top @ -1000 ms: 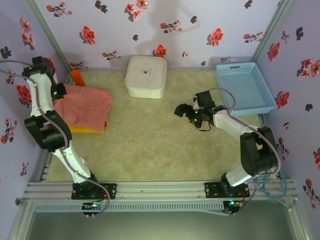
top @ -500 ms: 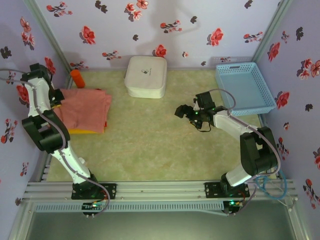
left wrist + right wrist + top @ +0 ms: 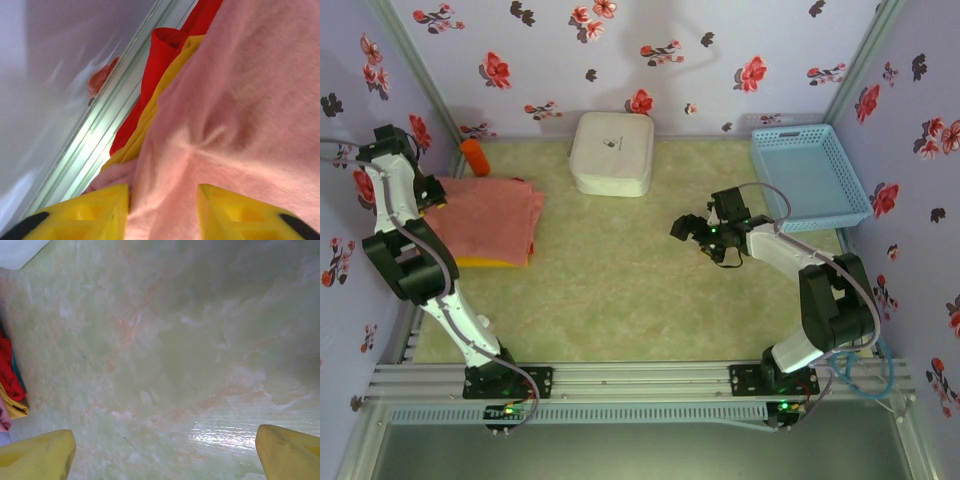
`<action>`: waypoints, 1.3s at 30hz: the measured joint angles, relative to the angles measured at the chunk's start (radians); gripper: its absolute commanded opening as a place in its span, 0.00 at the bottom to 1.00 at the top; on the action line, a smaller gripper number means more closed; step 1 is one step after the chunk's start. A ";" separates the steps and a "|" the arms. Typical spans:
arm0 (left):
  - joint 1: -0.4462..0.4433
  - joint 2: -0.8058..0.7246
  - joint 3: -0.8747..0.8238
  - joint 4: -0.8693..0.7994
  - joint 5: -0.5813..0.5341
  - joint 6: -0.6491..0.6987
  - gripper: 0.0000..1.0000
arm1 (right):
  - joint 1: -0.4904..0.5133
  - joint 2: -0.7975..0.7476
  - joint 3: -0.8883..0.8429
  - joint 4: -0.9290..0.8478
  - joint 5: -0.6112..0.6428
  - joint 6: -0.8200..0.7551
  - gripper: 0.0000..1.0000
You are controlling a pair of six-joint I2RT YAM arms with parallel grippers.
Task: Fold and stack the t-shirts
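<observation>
Top external view: the pale green marbled table [image 3: 620, 290] takes up most of the floor. A light blue basket [image 3: 810, 175] sits at its far right corner. At the far left lies the stack of t-shirts. The salmon-pink t-shirt [image 3: 490, 215] is folded flat on top, and the yellow-orange t-shirt [image 3: 495, 261] shows as a strip along the near edge under it. In the left wrist view, the red t-shirt [image 3: 160, 65] shows beside the wall rail. A white rounded box [image 3: 611, 152] stands at the far middle.

The right gripper [image 3: 688, 230] hangs over bare table right of centre, jaws spread wide and holding nothing. The left gripper [image 3: 432, 192] is at the stack's left edge. Its yellow fingers [image 3: 100, 210] are partly apart with pink cloth between them, and I cannot tell whether they are pinching it. A small orange cylinder [image 3: 474, 156] lies just behind the stack.
</observation>
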 measured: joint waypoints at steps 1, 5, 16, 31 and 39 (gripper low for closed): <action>0.000 -0.003 0.000 0.000 0.006 -0.003 0.46 | 0.000 0.000 -0.001 0.000 0.000 0.000 0.93; -0.013 -0.024 0.023 -0.024 0.029 -0.004 0.46 | 0.000 -0.002 -0.002 0.000 0.000 0.000 0.93; -0.131 -0.101 0.004 -0.007 0.045 -0.018 0.34 | 0.000 -0.027 -0.028 0.008 0.001 0.002 0.93; -0.089 0.277 0.182 0.016 0.044 -0.042 0.26 | 0.000 -0.082 -0.075 0.006 0.002 0.002 0.93; -0.089 0.310 0.211 -0.002 0.044 -0.042 0.28 | 0.000 -0.104 -0.077 0.007 0.002 0.002 0.94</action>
